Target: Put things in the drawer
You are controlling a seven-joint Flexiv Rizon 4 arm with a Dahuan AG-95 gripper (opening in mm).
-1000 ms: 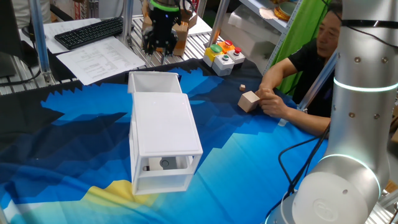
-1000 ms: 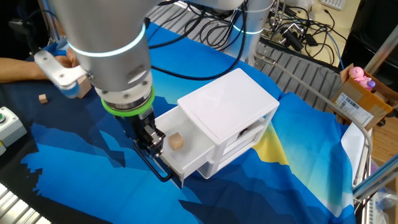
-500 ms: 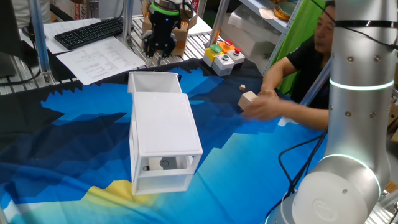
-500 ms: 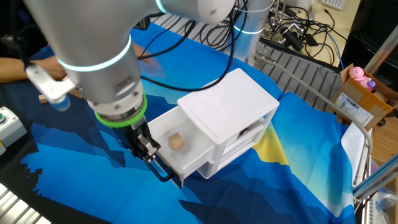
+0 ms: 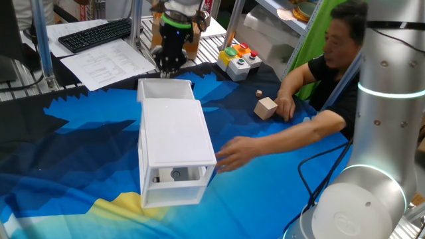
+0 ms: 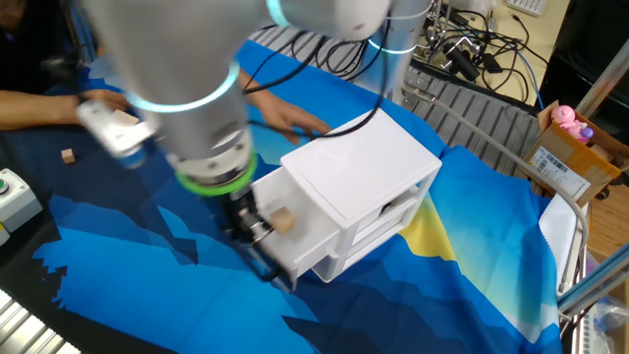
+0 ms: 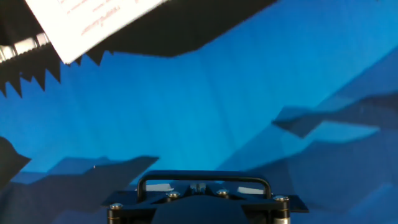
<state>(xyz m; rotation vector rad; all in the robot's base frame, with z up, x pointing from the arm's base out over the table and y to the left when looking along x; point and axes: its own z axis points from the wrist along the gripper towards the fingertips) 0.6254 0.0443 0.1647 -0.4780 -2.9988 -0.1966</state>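
Your arm's gripper (image 5: 171,63) hangs at the front of the shallow white plastic drawer (image 6: 300,234), pulled out of the boxy white cabinet (image 5: 174,143) on the blue-draped bench (image 5: 80,146); the fingers are clenched. One small tan wooden cube (image 6: 283,219) lies inside the drawer, another (image 5: 259,93) near the person's hand (image 5: 287,108).

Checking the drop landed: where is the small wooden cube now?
In the other fixed view, the small wooden cube sits inside the open upper drawer, just right of the gripper.
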